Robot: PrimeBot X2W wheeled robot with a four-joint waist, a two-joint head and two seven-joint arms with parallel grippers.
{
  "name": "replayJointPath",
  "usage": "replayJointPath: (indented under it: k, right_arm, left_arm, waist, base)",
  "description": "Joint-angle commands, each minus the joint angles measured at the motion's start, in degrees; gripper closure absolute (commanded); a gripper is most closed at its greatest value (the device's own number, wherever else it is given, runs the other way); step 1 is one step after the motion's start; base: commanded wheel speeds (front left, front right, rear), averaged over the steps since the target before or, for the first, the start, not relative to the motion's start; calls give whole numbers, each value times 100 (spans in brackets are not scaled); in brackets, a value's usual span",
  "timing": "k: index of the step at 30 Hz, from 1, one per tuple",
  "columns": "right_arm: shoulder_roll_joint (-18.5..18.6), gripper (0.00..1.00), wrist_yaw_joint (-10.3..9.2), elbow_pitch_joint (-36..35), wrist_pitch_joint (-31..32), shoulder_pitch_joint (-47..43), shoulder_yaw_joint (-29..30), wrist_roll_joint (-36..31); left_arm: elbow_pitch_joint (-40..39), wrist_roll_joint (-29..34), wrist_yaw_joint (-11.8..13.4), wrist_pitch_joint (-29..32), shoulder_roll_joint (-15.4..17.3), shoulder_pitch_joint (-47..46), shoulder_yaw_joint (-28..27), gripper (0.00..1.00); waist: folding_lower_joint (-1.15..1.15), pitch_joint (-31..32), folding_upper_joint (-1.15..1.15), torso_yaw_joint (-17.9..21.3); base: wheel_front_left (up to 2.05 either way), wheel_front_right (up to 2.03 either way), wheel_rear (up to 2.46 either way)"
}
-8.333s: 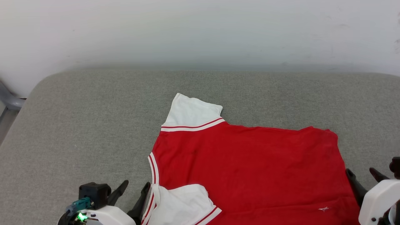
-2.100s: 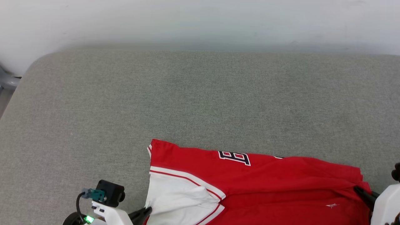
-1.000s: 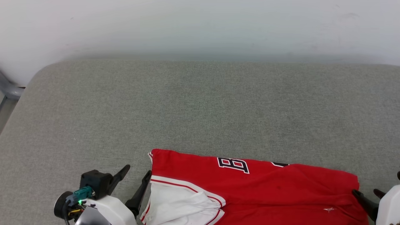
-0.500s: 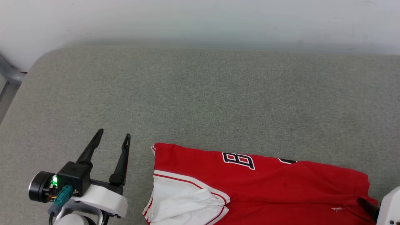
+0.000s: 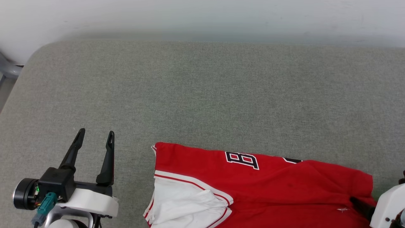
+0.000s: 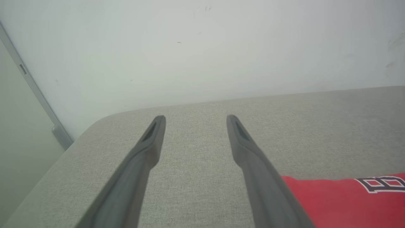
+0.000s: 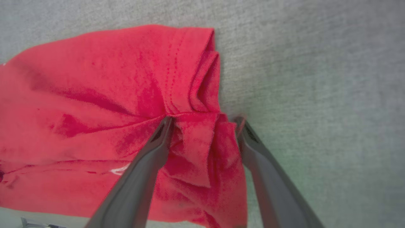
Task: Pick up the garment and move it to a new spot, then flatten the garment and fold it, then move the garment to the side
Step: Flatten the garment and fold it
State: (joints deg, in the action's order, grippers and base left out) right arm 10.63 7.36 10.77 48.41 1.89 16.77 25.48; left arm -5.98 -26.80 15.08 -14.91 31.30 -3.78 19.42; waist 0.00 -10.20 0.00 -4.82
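The garment (image 5: 284, 186) lies folded on the grey cushion (image 5: 202, 95) near its front edge, red with a white sleeve (image 5: 186, 205) at the left and black lettering (image 5: 242, 160) along its far edge. My left gripper (image 5: 96, 133) hovers open to the left of it, apart from the cloth; the left wrist view shows the left gripper (image 6: 196, 118) with nothing between its fingers and the garment (image 6: 332, 199) at lower right. My right gripper (image 5: 357, 201) is at the garment's right corner. In the right wrist view the right gripper (image 7: 204, 122) stands open, straddling a bunched fold of the garment (image 7: 110, 95).
A white wall (image 5: 202, 19) rises behind the cushion. The cushion's rounded left corner (image 5: 38, 53) borders a grey metal frame (image 5: 8, 68). Bare cushion stretches beyond and to the left of the garment.
My left gripper has lifted away from the garment's left edge and moved left, still open. The right gripper stays at the right corner. The head camera has shifted slightly.
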Motion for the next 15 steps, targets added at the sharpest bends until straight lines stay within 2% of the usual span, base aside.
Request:
replayJointPath:
  k: [1, 11, 12, 13, 14, 15]
  right_arm:
    - [-261, 0, 24, 177, 56, -50, -250, 113]
    - [-238, 0, 41, 275, -18, -78, -904, 585]
    - [-217, 50, 41, 276, -63, -79, -938, 607]
    - [-194, 78, 40, 282, -122, -68, -937, 604]
    - [-161, 100, 40, 294, -172, -56, -946, 591]
    - [-113, 100, 40, 311, -208, -56, -974, 564]
  left_arm:
    - [7, 39, -21, -38, -45, 49, -38, 0]
    - [189, 205, -305, -39, -331, 128, -253, 0]
    - [209, 223, -336, -38, -359, 135, -269, 0]
    - [229, 238, -351, -38, -381, 145, -286, 0]
    - [246, 239, -383, -39, -403, 159, -303, 0]
    - [267, 248, -397, -38, -418, 172, -320, 0]
  waist:
    - [0, 2, 0, 3]
    - [0, 62, 0, 45]
    - [0, 68, 0, 48]
    - [0, 74, 0, 51]
    - [0, 81, 0, 54]
    - [0, 88, 0, 56]
  base:
    - [0, 0, 0]
    - [0, 0, 0]
    - [0, 0, 0]
    - [0, 0, 0]
    - [0, 0, 0]
    - [0, 0, 0]
